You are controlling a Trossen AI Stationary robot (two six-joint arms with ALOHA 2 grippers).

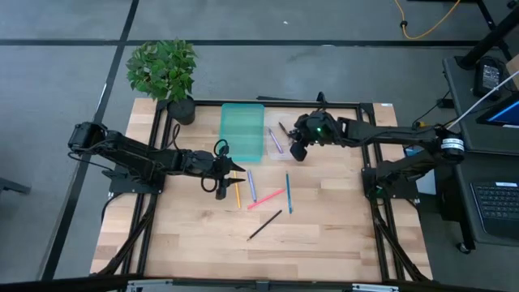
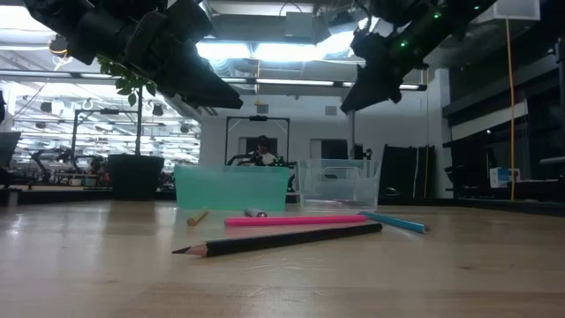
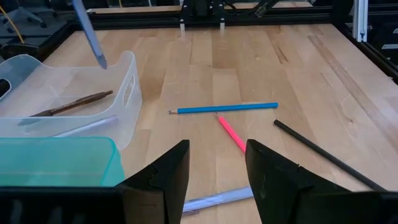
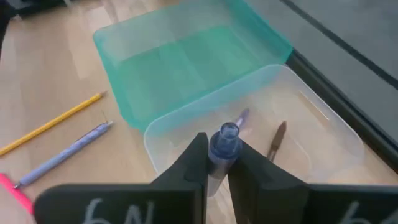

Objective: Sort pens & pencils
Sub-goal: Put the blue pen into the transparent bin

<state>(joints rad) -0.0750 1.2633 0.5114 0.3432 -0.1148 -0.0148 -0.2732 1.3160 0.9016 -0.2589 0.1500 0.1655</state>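
Table: a pale wooden top [image 1: 324, 235] inside a black frame, with a potted plant [image 1: 165, 75] at one far corner.
Room: grey floor around it; in the low view a big hall with ceiling lights lies behind.
Trays: the teal tray [image 1: 242, 130] and the clear tray [image 4: 323, 134] stand side by side, touching.
Right gripper [image 4: 217, 163]: it hangs above the clear tray, clamped on a blue-purple pen [image 4: 222, 144] (its end points to the camera, long axis about upright).
Left gripper [image 3: 217, 171]: fingers spread, nothing between them, above the loose sticks.
Loose sticks: yellow pencil [image 1: 236, 191], lilac pen [image 1: 251, 186], pink stick [image 1: 267, 199], blue stick [image 1: 288, 193], black pencil [image 1: 264, 225]; the blue one runs near-to-far, pink and black slant.
In the clear tray: a brown stick [image 4: 276, 141] and a purple one [image 4: 241, 117], lying flat.
Hard to see: pen or pencil cannot be told for the pink and brown sticks.
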